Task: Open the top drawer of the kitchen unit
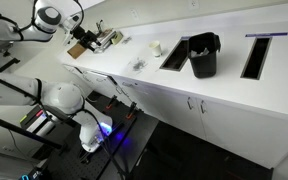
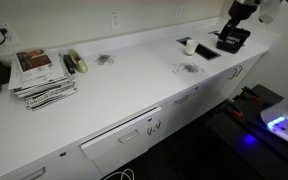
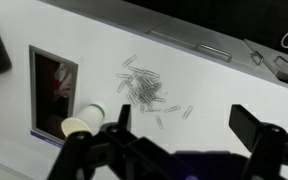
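At the left edge of the table [image 2: 134, 92], which is the white top of the kitchen unit [image 2: 199, 105], a stack of magazines [image 2: 42, 75] lies in an exterior view. Below the front edge, a little right of the stack, sits the top drawer [image 2: 122, 140], its flat white front carrying a slim metal handle [image 2: 127, 136]. A dark line runs along its upper edge, but the picture is too small to tell whether that is a crack or only the seam. No wooden inside shows, so I judge it shut or all but shut. Further right lies a scatter of paper clips [image 2: 189, 68], and behind it a paper cup [image 2: 189, 46] beside a dark recess [image 2: 206, 51]. Near the clips the hand [image 2: 231, 42] hangs over the table, well apart from the drawer. In the wrist view its fingers [image 3: 119, 118] stand wide apart with nothing between them, the clips and cup lying below. As I judge it, nothing of the task is done yet: the arm has to travel to the drawer, take the handle and pull.
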Controlling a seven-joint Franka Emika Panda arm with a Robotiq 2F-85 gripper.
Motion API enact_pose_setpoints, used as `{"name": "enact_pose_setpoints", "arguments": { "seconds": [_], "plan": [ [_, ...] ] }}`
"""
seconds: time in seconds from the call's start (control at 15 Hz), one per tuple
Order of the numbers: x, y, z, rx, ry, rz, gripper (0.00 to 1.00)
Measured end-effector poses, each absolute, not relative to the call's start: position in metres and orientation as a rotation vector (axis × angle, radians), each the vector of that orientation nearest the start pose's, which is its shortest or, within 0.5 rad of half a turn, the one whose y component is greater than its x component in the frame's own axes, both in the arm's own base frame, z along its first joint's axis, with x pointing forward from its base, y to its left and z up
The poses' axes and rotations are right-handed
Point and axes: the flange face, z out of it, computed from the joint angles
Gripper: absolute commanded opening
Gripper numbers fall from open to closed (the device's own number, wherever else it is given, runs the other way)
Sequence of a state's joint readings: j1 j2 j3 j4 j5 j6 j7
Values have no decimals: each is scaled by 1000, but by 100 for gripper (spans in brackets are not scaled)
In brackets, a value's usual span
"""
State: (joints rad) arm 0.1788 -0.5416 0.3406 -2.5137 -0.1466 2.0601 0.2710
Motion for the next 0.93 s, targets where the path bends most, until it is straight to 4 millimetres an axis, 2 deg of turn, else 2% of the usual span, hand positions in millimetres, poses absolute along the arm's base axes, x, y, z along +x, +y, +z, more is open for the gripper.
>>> {"name": "enact_pose_setpoints", "arguments": {
  "seconds": [0.33,0.53,0.73,0.93],
  "plan": [
    [320,295,441,-3216,-914,-405,100],
    [303,344,421,-3093,-1164,-437,100],
    [280,383,399,-2961,-1411,-423,100],
    [273,397,391,-2910,-1498,-402,100]
  ]
}}
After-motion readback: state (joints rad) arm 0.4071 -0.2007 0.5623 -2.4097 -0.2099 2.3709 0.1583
